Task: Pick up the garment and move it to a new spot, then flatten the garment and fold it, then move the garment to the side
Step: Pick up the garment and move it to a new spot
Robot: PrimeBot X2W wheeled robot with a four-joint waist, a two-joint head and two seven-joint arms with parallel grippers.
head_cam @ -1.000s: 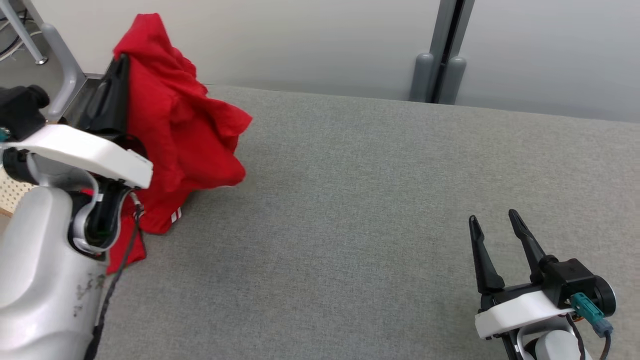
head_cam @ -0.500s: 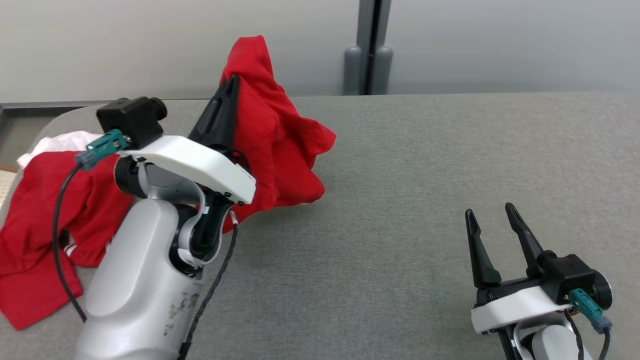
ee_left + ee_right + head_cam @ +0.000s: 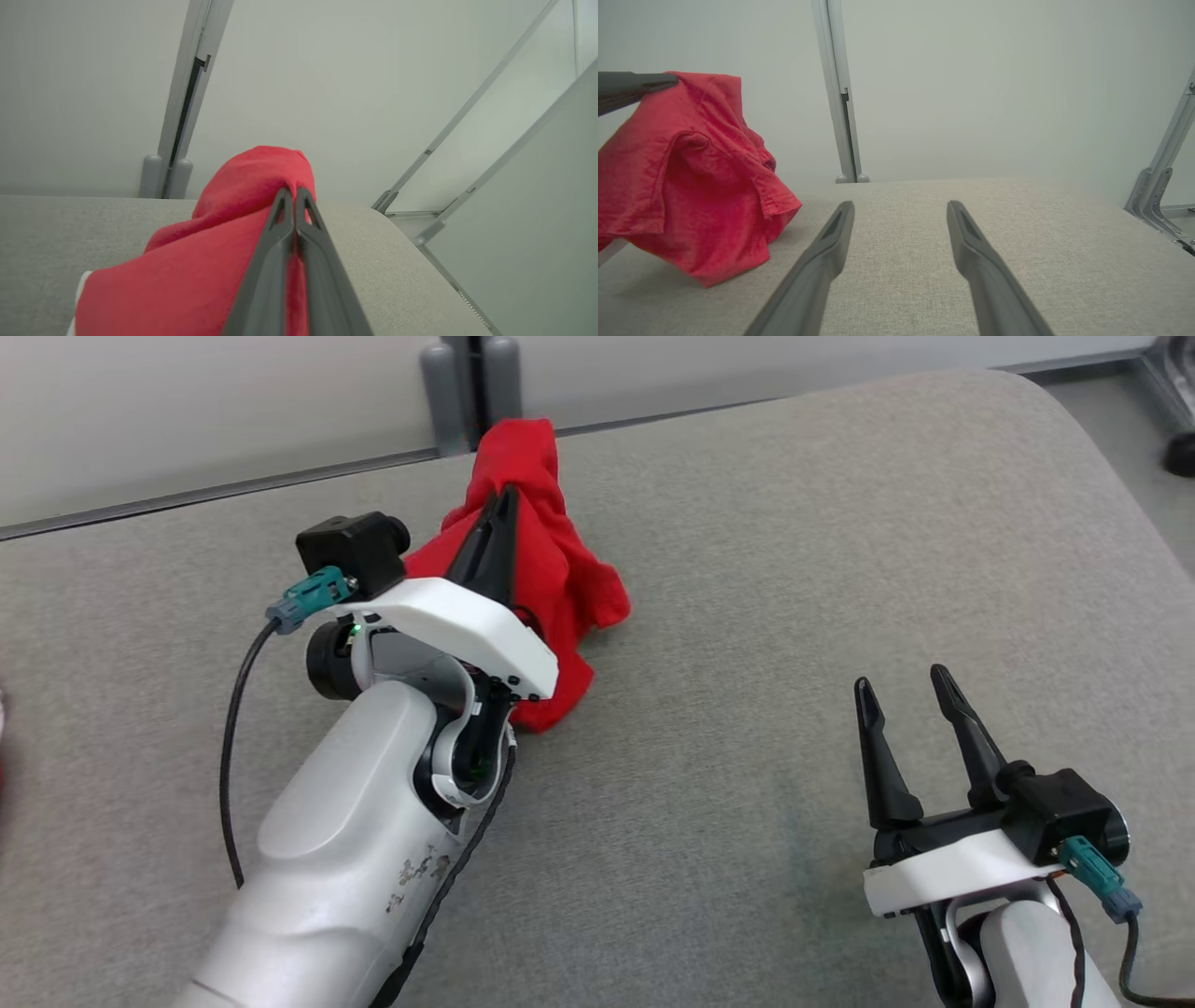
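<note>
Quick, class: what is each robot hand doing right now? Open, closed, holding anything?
Left hand: closed, holding the red garment.
Right hand: open, holding nothing.

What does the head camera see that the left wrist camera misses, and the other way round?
Head view: the right gripper, open and empty, and the left forearm. Left wrist view: long slanted rails climbing the side panels. Both: the red garment pinched in the shut left gripper, the grey padded table, the wall post.
</note>
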